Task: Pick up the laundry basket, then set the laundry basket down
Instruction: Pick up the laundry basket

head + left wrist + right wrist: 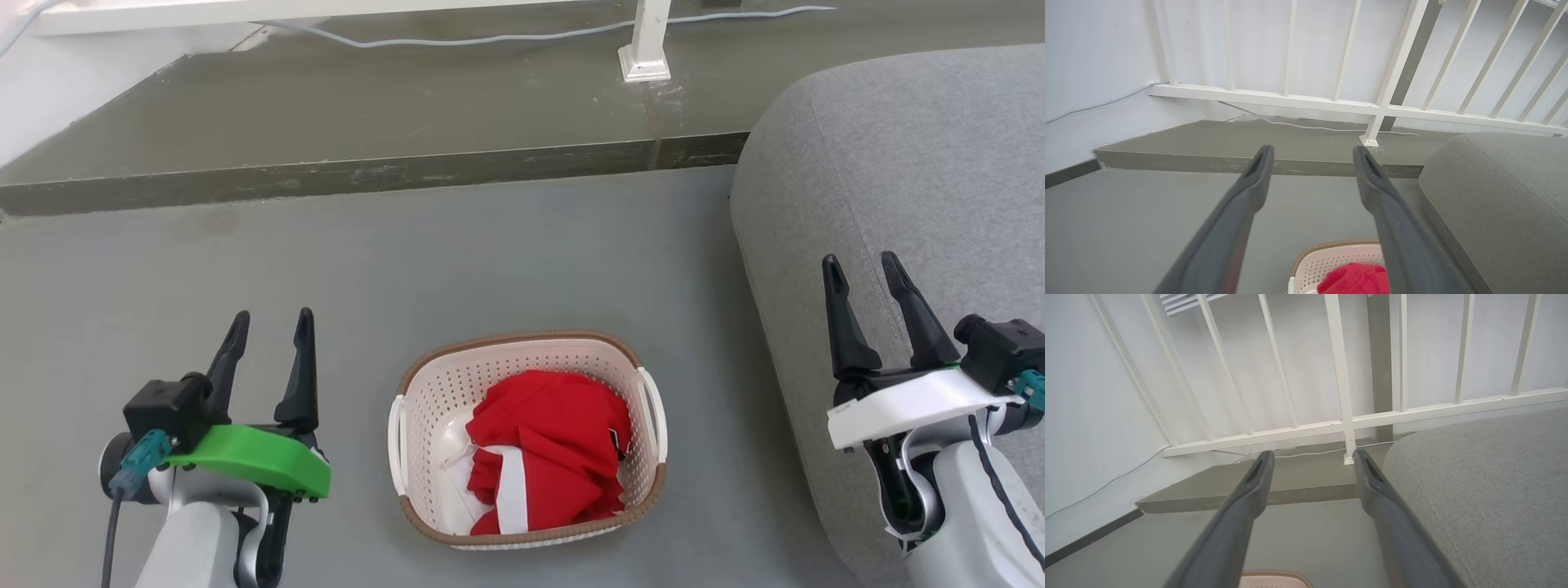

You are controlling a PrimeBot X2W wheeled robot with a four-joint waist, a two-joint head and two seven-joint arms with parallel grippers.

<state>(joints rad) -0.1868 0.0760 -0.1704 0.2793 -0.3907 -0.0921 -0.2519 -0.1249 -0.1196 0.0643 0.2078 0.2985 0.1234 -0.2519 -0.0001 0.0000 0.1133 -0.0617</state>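
The laundry basket [433,392] stands on the grey floor in the lower middle of the head view, cream-white and perforated with a brown rim and white side handles. Red and white cloth [547,449] lies inside it. My left gripper [272,327] hangs open to the basket's left, apart from it. Over the sofa to the basket's right, my right gripper [861,269] is open too. In the left wrist view the basket [1331,255] shows low between the open left gripper [1310,153] fingers. The right wrist view has the basket's rim [1276,575] at its bottom edge, under the open right gripper [1312,457].
A grey sofa [906,204] fills the right side, close to the basket. A raised olive step [367,139] runs across the back, carrying a white railing post [647,45] and a pale cable [490,37]. A white wall stands at the far left.
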